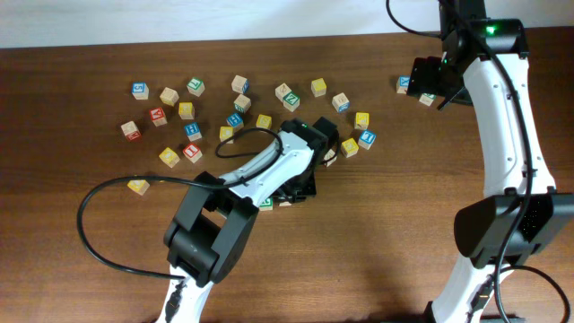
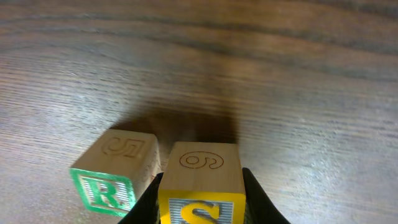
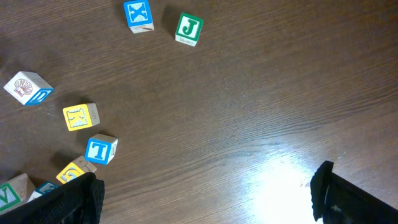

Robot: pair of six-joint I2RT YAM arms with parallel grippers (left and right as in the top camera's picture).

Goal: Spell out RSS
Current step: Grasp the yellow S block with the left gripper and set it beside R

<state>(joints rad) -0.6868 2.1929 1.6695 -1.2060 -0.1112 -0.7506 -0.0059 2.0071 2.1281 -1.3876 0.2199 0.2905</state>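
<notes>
My left gripper is clamped on the yellow S block, just beside the green R block; right gripper hangs spread, empty.

Dark wooden table, green J block just beside a blue block, yellow block near a blue T block, pale block apart.
</notes>
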